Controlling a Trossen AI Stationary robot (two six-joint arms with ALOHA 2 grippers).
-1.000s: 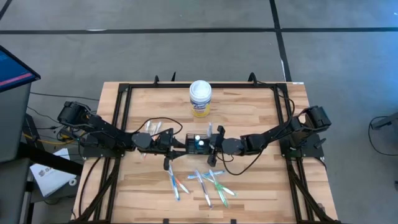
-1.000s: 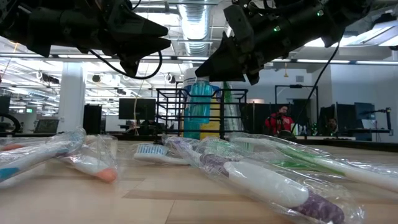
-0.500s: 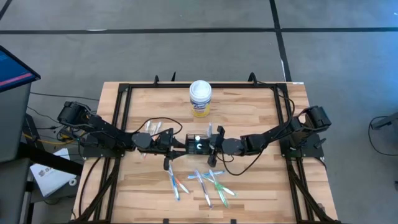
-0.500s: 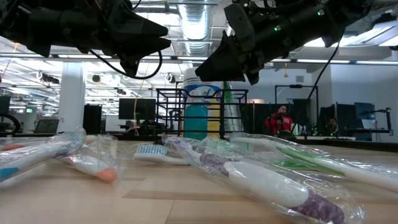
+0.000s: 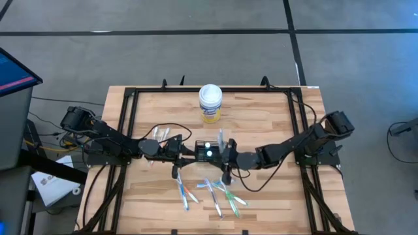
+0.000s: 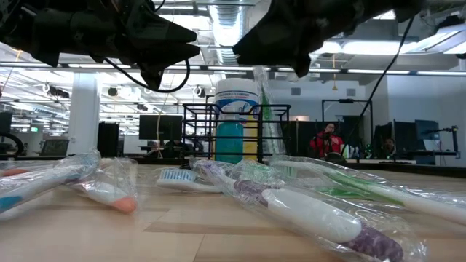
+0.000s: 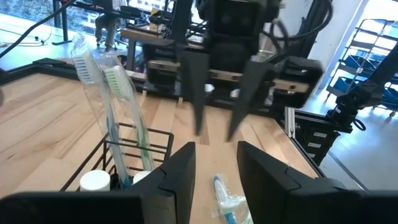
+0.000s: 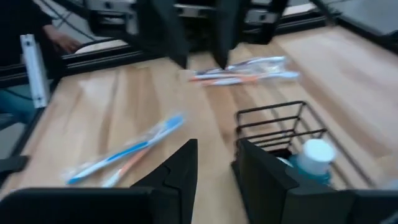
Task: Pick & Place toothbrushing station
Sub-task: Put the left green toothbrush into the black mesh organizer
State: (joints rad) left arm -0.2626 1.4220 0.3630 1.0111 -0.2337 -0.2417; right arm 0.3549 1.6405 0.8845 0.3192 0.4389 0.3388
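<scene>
The toothbrushing station [image 5: 208, 151], a low black wire holder [image 7: 140, 140], stands at the table's middle. In it are two wrapped toothbrushes [image 7: 106, 74], upright, and a blue bottle with a white cap [image 8: 314, 155]. My left gripper [image 7: 214, 146] hovers level just left of the holder [image 5: 189, 151]. It is open with nothing between its fingers. My right gripper [image 8: 214, 143] hangs above the table by the holder's near right corner [image 5: 226, 160], pointing slightly down. It is open and empty too. Its two fingers [image 7: 193, 93] face the left wrist camera.
A white canister with a yellow label [image 5: 210, 103] stands behind the holder at the far middle. Several wrapped toothbrushes [image 5: 212, 192] lie scattered on the near half of the table [image 6: 306, 204]. Black frame rails [image 5: 127, 130] run along the table's sides.
My right gripper has risen and drawn back from the holder toward the table's near right, still open. The blue bottle stands lower in the holder than a second ago. My left gripper has kept still.
</scene>
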